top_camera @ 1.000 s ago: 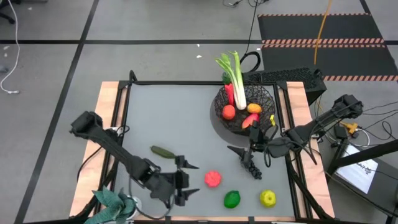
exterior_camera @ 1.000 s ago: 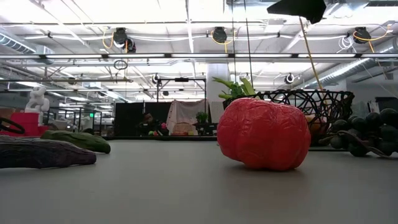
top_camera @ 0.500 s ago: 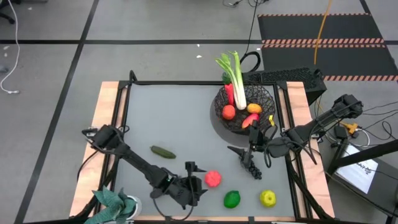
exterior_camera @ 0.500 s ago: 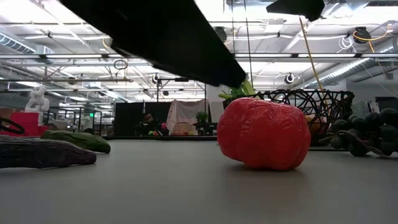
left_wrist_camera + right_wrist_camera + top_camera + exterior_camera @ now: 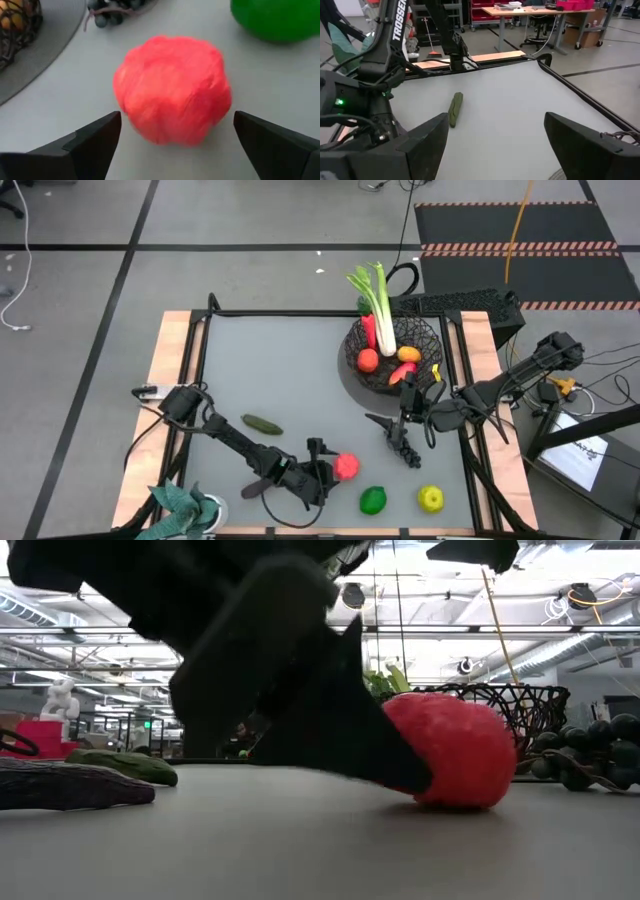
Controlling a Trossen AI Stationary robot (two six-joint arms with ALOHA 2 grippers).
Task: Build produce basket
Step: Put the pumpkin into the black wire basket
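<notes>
left tool (image 5: 172,135) wide open around the red fruit (image 5: 172,90) on the table (image 5: 290,370); right tool (image 5: 408,415) open too, over the grapes (image 5: 405,448)

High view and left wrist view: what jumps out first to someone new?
The left gripper, open, reaching at the red fruit near the table's front edge; the wrist view shows the fruit framed between its fingers, not yet gripped. Next, the black wire basket at the far right, a tall leek sticking out of it. The right gripper waits open by the dark grapes.
</notes>
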